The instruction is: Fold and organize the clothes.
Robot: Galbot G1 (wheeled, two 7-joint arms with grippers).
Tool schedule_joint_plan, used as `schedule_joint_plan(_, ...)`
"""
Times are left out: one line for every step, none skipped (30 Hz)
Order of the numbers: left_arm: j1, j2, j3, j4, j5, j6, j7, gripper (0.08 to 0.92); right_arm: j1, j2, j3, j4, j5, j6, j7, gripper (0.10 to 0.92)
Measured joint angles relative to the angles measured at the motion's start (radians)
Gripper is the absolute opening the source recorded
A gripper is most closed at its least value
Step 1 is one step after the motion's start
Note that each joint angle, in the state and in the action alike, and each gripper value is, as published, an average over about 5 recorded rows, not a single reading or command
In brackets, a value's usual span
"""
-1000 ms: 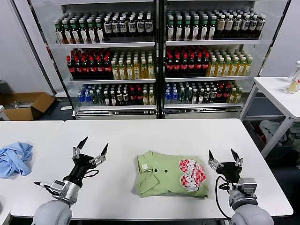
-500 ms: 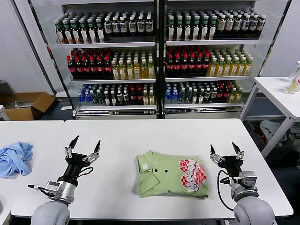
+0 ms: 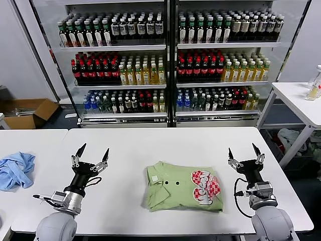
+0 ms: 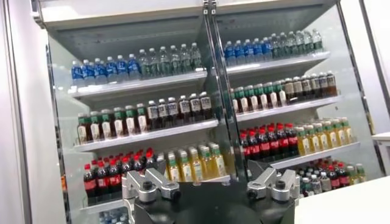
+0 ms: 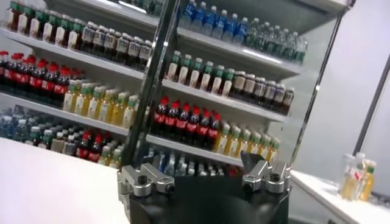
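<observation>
head view: folded green shirt on table; left hand, right hand spread wide, empty

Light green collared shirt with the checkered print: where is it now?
In the head view the folded light green collared shirt lies on the white table, between the open left gripper and open right gripper, touching neither.

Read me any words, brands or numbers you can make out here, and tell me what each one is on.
Shirt: white lettering on the red-and-white checkered print, too blurred to read.
Bottles in the fridge: labels too small to read.
Bottles on the side table: labels too small to read.
Nothing else carries text.
</observation>
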Motion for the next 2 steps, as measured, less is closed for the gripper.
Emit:
schedule_joint_plan(0.001, 0.000, -0.001, 0.000, -0.002, 0.000, 0.001, 0.823, 0.002, -0.001, 0.000, -0.003, -0.003, 0.002, -0.001, 0.823)
schedule_joint_plan(0.002, 0.000, -0.002, 0.000, -0.004, 0.000, 0.002, 0.823, 0.004, -0.002, -0.001, -0.006, -0.005, 0.004, -0.002, 0.823)
